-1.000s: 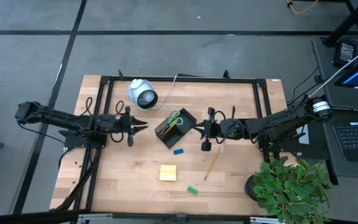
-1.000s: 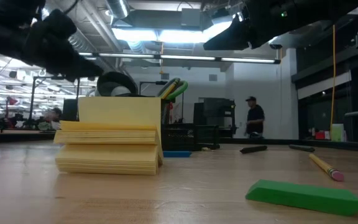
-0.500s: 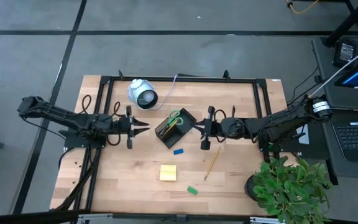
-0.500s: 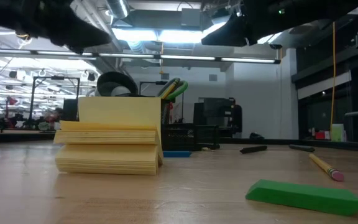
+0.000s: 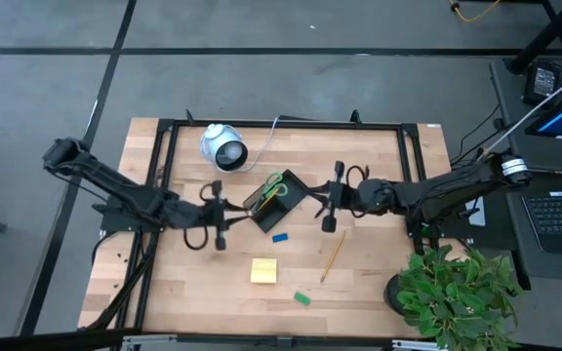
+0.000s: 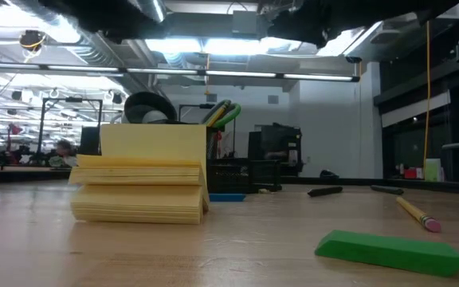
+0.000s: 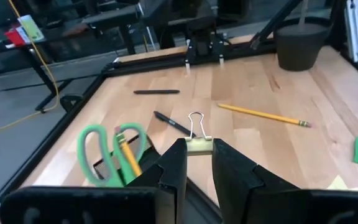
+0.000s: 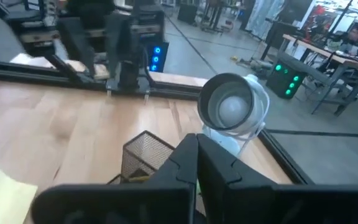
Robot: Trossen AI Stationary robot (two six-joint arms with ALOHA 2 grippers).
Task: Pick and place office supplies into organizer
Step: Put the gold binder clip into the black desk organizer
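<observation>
The black organizer (image 5: 276, 201) stands mid-table with green-handled scissors (image 7: 101, 152) and a pencil upright in it. My left gripper (image 5: 228, 212) hovers just left of it, shut on a small gold binder clip (image 7: 198, 144). My right gripper (image 5: 317, 201) hangs shut and empty just right of the organizer. On the table lie a blue block (image 5: 279, 237), a yellow sticky-note pad (image 5: 264, 270), a green block (image 5: 302, 298), a pencil (image 5: 332, 255) and a black pen (image 7: 157, 92). My left gripper pinches the binder clip's gold body (image 7: 199, 147) between its two fingertips (image 7: 178, 155). The fingers come nearly level from the table's left. The clip's wire loops (image 7: 196, 124) stick out beyond the fingertips, and the clip is lifted clear of the table.
A white round device (image 5: 222, 148) with a cable sits at the far left of the table. A black frame (image 5: 281, 124) runs along the far edge. A potted plant (image 5: 457, 292) stands at the near right corner. Bare wood lies along the near left.
My left gripper has risen and swung toward the table's near edge and a little right, closer to the organizer, rolling slightly; it has moved up to the low view's top edge. My right gripper has risen a little. The things on the table have kept still.
</observation>
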